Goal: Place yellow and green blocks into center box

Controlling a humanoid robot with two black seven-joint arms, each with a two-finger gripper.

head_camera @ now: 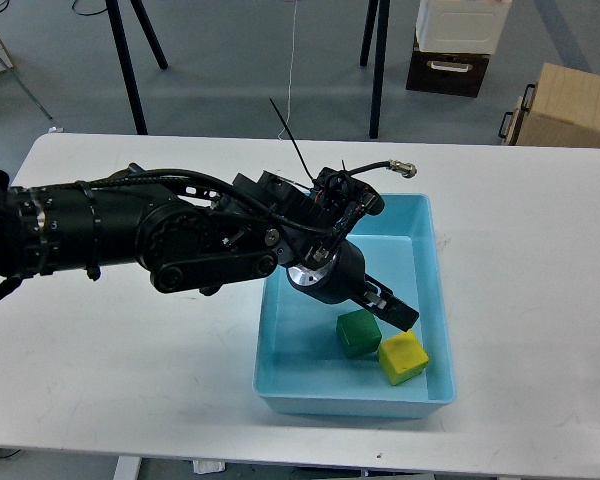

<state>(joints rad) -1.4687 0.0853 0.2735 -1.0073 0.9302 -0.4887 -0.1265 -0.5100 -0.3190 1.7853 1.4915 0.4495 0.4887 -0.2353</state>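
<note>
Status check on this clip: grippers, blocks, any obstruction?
Left gripper empty over the blue box; right out of view. Yellow block and green block both inside. Nothing obstructing.

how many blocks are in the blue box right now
2. The green block sits on the box floor just below the left gripper; the yellow block lies beside it, nearer the front right corner. The arm could hide more.

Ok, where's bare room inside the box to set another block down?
Bare floor lies along the blue box's far right side, beyond the left gripper. The near end is crowded: green block and yellow block sit there, touching.
</note>
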